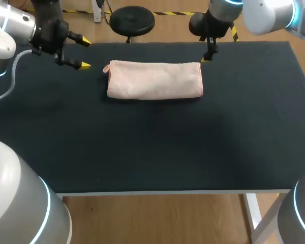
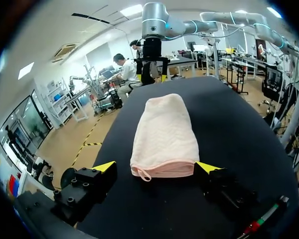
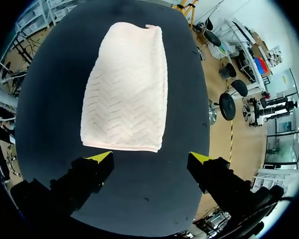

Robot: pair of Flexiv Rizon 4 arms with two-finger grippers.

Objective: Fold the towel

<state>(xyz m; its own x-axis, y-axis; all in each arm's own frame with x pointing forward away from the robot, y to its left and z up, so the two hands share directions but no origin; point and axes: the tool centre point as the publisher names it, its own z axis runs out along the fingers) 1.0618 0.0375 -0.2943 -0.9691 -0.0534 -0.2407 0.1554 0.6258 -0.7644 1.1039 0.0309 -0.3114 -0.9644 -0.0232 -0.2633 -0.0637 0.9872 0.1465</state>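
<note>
The towel (image 1: 154, 80) (image 2: 165, 134) (image 3: 127, 89) lies folded into a long pink rectangle, flat on the black desk (image 1: 142, 147) (image 2: 249, 124) (image 3: 184, 99). At one short end of the towel a small loop (image 1: 106, 68) (image 2: 144, 175) sticks out from the corner.

Our left arm (image 1: 46, 30) is beside this short end with the loop. The left jaws are spread wide, and they hold nothing. In the left wrist view the loop end of the towel is just ahead of the two yellow tips, and we see no contact with the cloth.

Our right arm (image 1: 218, 20) (image 2: 152, 45) is at the opposite short end of the towel, near its far corner in the head view. The right jaws are also spread wide and grip nothing. In the right wrist view the near edge of the towel is a little ahead of the two yellow tips, with bare desk between them and the cloth.

The top of the towel shows a zigzag weave, and its long edges are nearly straight.
</note>
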